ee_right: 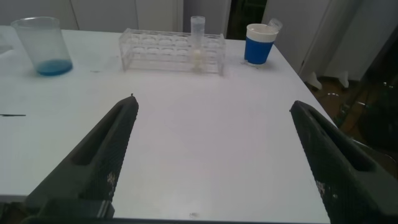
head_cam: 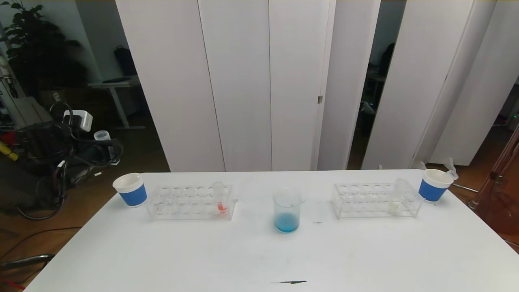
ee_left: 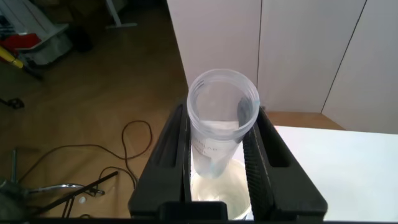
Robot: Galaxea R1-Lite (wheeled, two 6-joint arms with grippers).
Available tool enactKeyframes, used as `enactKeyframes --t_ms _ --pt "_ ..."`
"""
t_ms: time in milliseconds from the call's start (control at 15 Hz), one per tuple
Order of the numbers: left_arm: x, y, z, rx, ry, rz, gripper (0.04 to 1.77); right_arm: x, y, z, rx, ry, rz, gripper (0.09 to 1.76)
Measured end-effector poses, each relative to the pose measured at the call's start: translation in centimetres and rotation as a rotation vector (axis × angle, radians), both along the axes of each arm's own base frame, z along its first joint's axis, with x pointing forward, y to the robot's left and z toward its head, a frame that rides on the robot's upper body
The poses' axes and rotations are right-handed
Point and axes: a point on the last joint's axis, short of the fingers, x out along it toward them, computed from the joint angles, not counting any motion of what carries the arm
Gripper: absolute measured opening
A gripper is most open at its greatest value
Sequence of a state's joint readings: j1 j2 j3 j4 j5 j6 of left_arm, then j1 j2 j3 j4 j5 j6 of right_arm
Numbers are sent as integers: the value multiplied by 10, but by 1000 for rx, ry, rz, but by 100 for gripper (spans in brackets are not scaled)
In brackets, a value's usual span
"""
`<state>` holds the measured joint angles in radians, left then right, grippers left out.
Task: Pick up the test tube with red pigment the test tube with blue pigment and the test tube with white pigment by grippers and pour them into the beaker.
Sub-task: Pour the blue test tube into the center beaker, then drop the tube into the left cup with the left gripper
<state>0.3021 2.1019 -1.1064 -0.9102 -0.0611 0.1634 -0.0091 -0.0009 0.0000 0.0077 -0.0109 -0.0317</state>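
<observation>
Blue liquid sat in the bottom of the beaker at mid-bench, so that tube looked poured already. Left pincer was clamped on a clear, apparently emptied tube, hanging over a paper cup at the bench's left end. Right pincer hovered low over the bench, spread wide and empty. Well ahead of it stood the test tube with white pigment, upright in the right rack. That tube looked light, slick and brittle; best taken on its bare wall above the liquid. The test tube with red pigment waited in the left rack.
</observation>
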Motion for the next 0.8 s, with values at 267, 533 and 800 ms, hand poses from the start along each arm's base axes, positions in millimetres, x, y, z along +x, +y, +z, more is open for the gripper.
enactKeyframes --t_ms 267,533,800 --pt "9 3 -31 -25 73 -5 57 0 0 0 0 0 0 175" --pt "13 0 -52 -49 126 -11 57 0 0 0 0 0 0 175" --pt "15 -2 -64 -57 154 -19 57 0 0 0 0 0 0 175"
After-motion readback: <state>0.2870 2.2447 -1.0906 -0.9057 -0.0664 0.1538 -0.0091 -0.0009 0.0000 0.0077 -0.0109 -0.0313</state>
